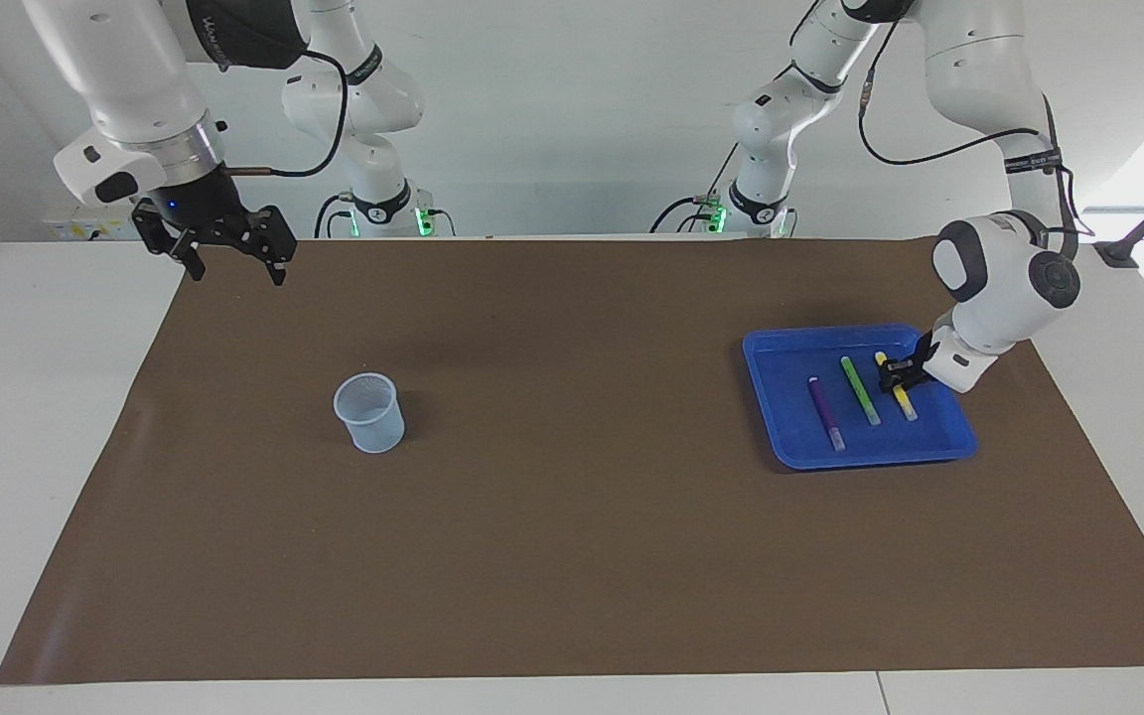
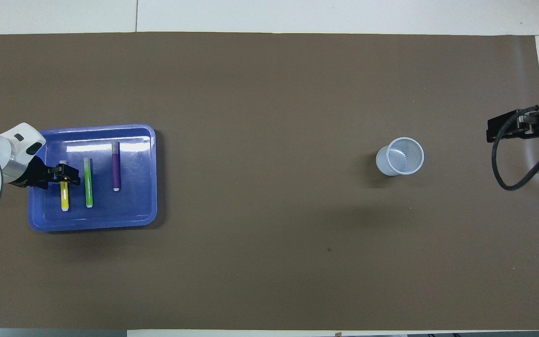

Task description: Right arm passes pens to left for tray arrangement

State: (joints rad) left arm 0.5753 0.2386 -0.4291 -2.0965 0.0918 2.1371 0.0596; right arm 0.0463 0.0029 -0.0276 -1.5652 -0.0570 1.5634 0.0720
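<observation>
The blue tray (image 1: pixel 781 392) lies on the brown mat toward the left arm's end of the table; it also shows in the overhead view (image 2: pixel 148 206). In it lie, side by side, the purple pen (image 1: pixel 826 412), the green pen (image 1: pixel 860 390) and the yellow pen (image 1: pixel 905 405). My left gripper (image 1: pixel 898 375) is down in the tray at the middle of the yellow pen (image 2: pixel 65 199), which lies flat. My right gripper (image 1: pixel 237 263) is open and empty, raised over the mat's edge at the right arm's end, where the arm waits.
A small pale-blue cup (image 1: pixel 369 412) stands upright on the mat toward the right arm's end, empty as seen from overhead (image 2: pixel 400 157). The white bases of my two arms, with green lights (image 1: pixel 388 204), stand at the robots' edge of the table.
</observation>
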